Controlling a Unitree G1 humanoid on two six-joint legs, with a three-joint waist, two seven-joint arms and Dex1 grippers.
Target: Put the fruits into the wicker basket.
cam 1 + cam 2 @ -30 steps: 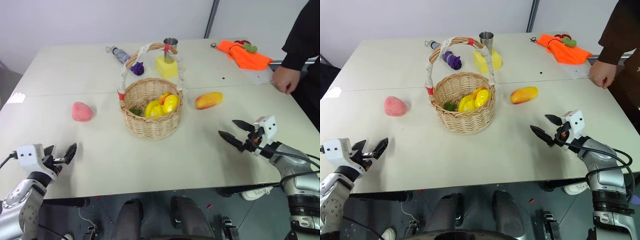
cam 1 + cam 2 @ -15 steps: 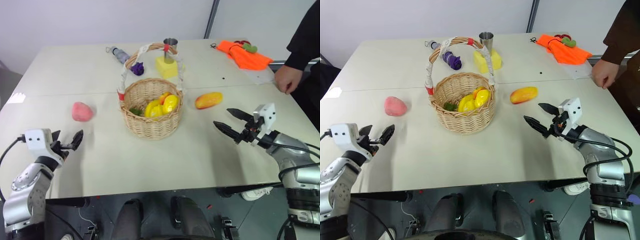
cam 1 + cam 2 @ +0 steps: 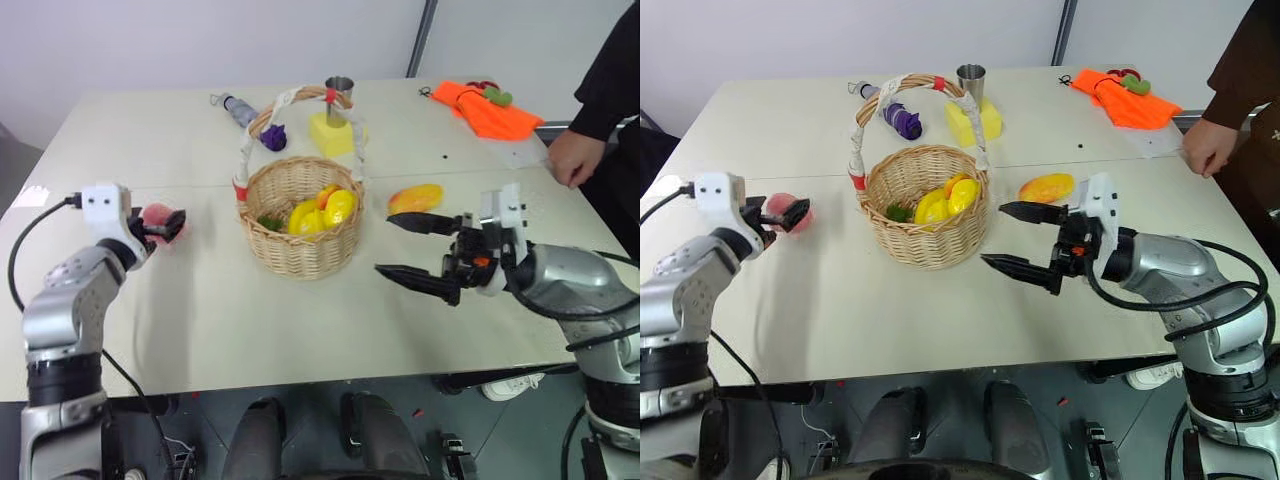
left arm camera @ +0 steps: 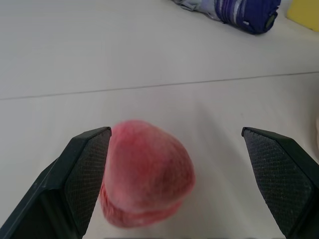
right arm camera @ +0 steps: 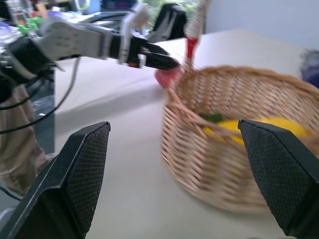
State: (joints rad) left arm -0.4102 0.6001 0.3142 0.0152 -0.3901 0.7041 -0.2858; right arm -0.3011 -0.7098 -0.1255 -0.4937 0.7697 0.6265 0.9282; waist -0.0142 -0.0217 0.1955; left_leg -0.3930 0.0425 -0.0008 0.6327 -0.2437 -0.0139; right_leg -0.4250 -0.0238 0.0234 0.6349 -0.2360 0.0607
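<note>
A wide pale table (image 3: 200, 330) carries everything, and a seam crosses it from side to side behind the middle. Near its centre stands the wicker basket (image 3: 300, 245), upright, its tall handle wrapped in white with red bands arching over it; yellow and green pieces already lie inside it. At the far right corner lies an orange cloth (image 3: 492, 110), and a person's hand (image 3: 570, 158) rests on the right edge near it. Behind the basket, toward the far edge, sit a yellow block (image 3: 330, 135) with a metal cup (image 3: 341, 90) just beside it, and a purple folded umbrella (image 3: 262, 125) lies to their left. The mango (image 3: 416, 198) lies on the table just to the right of the basket, apart from it. The right gripper (image 3: 405, 248) hangs above the table on the near side of the mango, pointing at the basket's right wall, its two fingers spread wide and holding nothing. The pink peach (image 4: 147, 174) lies toward the left edge, well left of the basket. The left gripper (image 3: 165, 222) is at the peach with its fingers released and spread; in the left wrist view the peach sits between them, close against one pad (image 4: 89, 164) and clear of the other.
</note>
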